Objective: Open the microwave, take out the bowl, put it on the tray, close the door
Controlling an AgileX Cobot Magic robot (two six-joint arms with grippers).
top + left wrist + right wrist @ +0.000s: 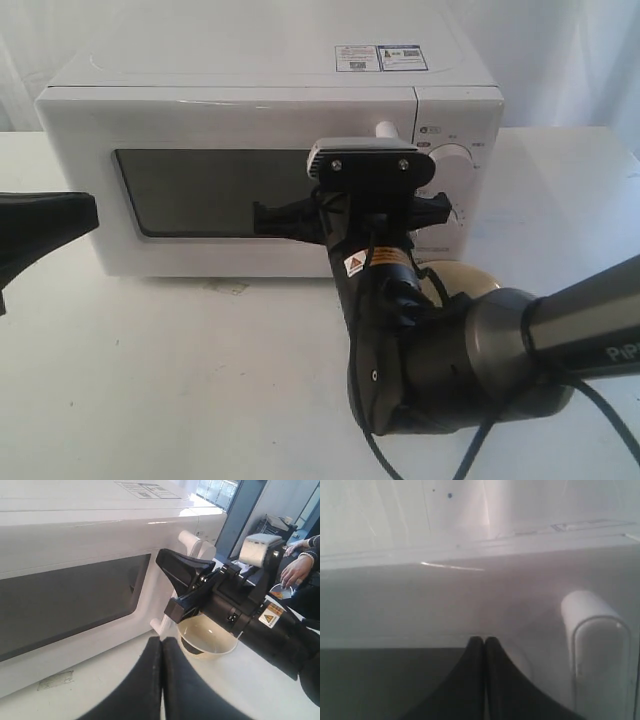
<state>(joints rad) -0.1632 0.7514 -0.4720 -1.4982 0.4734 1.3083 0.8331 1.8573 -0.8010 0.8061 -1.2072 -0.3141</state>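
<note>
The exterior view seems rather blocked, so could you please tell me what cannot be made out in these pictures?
Tray: exterior view, mostly behind the right arm; only some rim shows.
Handle: exterior view, the same arm covers all but its top end.
Microwave inside: every view, the dark window shows nothing.
Stickers: exterior view, print too small to read.
Door: right wrist view, blurred from being so close.

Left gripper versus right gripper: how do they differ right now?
The right gripper is close up to the door, beside its handle; the left gripper hangs off the microwave's left end. The right gripper faces the door; the left gripper points along its front. Both are shut, empty.
</note>
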